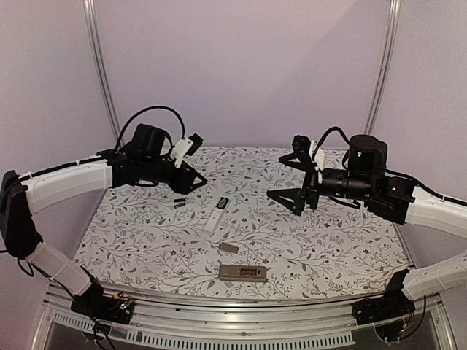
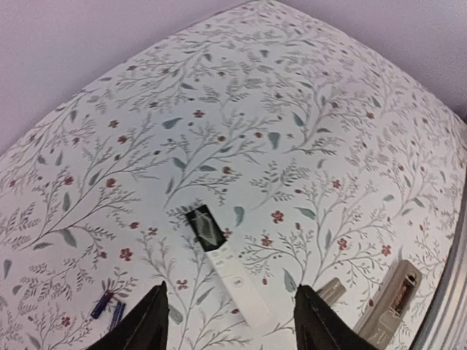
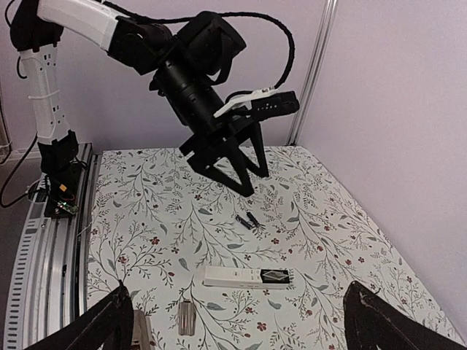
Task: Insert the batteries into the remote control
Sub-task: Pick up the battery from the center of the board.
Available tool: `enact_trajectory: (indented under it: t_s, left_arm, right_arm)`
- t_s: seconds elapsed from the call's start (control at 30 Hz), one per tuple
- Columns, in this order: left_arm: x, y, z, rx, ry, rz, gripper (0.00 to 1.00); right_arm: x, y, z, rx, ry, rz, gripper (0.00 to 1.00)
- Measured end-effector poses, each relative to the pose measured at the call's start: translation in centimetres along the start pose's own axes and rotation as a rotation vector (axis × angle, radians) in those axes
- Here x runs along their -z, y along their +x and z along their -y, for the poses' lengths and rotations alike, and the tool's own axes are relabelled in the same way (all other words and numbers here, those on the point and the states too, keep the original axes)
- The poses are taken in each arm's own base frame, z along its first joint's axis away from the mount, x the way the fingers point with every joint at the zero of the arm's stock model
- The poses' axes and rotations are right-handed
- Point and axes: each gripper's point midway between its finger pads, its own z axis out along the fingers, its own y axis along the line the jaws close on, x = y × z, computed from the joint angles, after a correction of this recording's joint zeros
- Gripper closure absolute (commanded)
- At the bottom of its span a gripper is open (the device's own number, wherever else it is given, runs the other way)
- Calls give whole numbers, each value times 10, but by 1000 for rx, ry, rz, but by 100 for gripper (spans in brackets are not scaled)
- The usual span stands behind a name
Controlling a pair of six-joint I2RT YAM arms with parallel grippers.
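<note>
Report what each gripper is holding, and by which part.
Nothing is held. The left gripper hangs open in the air near the loose batteries. The right gripper stands wide open and empty.

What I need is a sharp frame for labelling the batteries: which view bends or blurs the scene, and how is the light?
Left wrist view: heavy wide-angle bending, the floral-patterned tabletop bulges, and the tiny dark slim cylindrical batteries sit soft near the lower edge. Top external view: even, soft light, no glare, batteries mere specks. Right wrist view: least bent, batteries small but distinct.
</note>
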Motion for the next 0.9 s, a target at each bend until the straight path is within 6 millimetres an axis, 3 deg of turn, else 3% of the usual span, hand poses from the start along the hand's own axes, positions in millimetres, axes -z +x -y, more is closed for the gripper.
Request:
enact_trajectory:
  t_s: [0.1,0.17,0.33,0.47,0.57,0.67,0.8,0.9]
  left_arm:
    - [23,-3,-90,158,-218,10,30]
    - [27,6,-111,185,-279,-25,31]
    - [11,26,-137,214,-316,-130,38]
    - [1,54,-175,161,-333,-240,36]
    - [-8,86,-184,51,-298,-346,36]
    - [-19,114,-174,-89,-187,-414,37]
    - [-23,121,-166,-219,-66,-392,57]
    - [-22,119,-182,-246,-41,-362,58]
  right_arm:
    - [-3,4,1,-19,4,-12,1]
    - [-5,7,1,-29,3,-20,1]
    - [-6,9,2,-37,3,-24,1]
    - [-7,9,3,-36,4,-22,1]
    - [-7,9,3,-35,4,-17,1]
    - [-8,12,2,-34,1,-15,1]
    - [-8,14,0,-34,-5,-18,1]
    - [-7,17,-2,-32,-10,-18,1]
